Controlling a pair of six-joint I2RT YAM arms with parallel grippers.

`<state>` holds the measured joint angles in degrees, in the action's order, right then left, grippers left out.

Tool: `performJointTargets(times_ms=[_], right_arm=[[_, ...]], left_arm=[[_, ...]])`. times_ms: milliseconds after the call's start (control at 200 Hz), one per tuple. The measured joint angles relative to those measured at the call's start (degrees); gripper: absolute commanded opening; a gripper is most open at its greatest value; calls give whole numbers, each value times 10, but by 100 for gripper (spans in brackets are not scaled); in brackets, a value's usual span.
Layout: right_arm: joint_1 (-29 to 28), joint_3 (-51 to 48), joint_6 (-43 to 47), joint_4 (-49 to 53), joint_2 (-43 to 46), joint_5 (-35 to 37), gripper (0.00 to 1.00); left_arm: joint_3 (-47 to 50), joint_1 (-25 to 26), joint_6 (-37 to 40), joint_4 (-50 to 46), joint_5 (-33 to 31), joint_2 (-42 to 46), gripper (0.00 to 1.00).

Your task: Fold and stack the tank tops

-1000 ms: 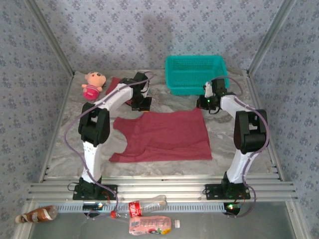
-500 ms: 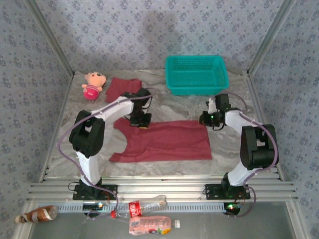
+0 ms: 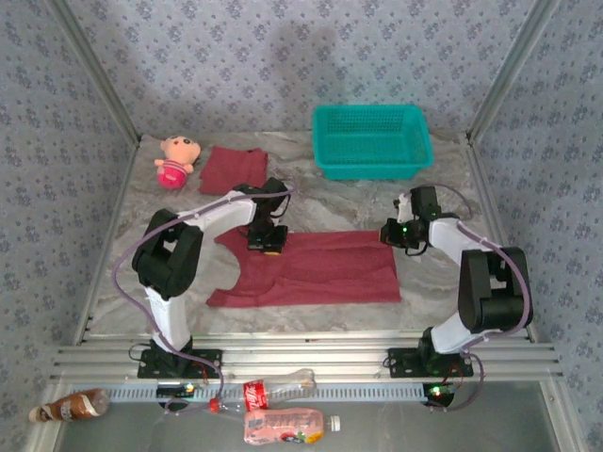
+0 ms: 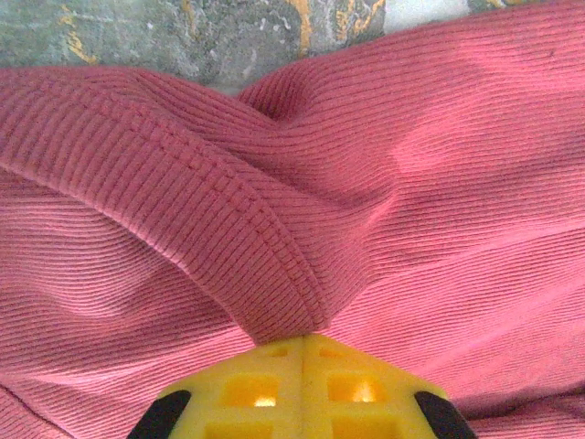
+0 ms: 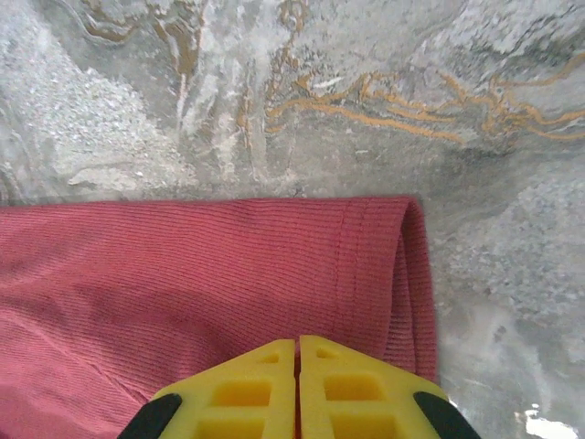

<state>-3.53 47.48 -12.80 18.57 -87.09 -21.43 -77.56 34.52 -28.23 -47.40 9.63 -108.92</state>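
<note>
Task abt halfway, by the look of it. One dark red cloth piece, the folded tank top (image 3: 233, 169), lies as a small flat rectangle at the far left of the grey marbled desk (image 3: 320, 193), just beside the small pink plush doll (image 3: 174, 162); prob. the base of the stack.

The 2nd, a maroon ribbed-cloth tank top (image 3: 311, 273), lies mid-desk btw the two arms, straps to the left, hem to the right. Its far part is turned over onto itself. Two layers show at the hem corner in the right wrist view, so the lengthwise fold looks begun, not finished.

Left gripper (image 4: 303, 340): yellow fingers closed tight, pinching a raised ridge of the tank top's stitched edge band. Right gripper (image 5: 297, 346): jaws together w/ only a hairline gap, sitting over the doubled hem corner. Can't tell if any cloth is pinched there.

Left to do, I'd say: lay this fold flat, fold again crosswise, then carry it onto the folded tank top. Teal plastic mesh basket (image 3: 372, 141) stands at the back, just right of centre; contents can't be made out.
</note>
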Motion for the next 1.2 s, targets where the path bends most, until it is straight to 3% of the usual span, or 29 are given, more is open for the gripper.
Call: performJointTargets(times_ms=[365, 460, 620, 750, 859, 969, 1104, 1199], right_arm=[[10, -9, -2, 31, 36, 12, 12], [10, -14, -2, 49, 28, 23, 20], [12, 1, 1, 99, -4, 45, 38], [12, 14, 4, 154, 0, 63, 41], [12, 45, 10, 181, 24, 71, 44], [-1, 67, 2, 143, 47, 59, 49], [-55, 71, -15, 84, 33, 43, 51], [-88, 70, -31, 55, 9, 37, 53]], left_arm=[[16, 12, -21, 7, 21, 38, 0], [37, 24, -30, 11, 30, 38, 0], [44, 27, -25, 4, 37, 26, 21], [30, 18, -12, -32, 45, 24, 37], [-1, -12, 6, -68, 48, 35, 44], [-38, -68, 19, -98, 22, 47, 47], [-79, -151, 23, -102, -36, 39, 48], [-126, -182, 28, -109, -74, 1, 48]])
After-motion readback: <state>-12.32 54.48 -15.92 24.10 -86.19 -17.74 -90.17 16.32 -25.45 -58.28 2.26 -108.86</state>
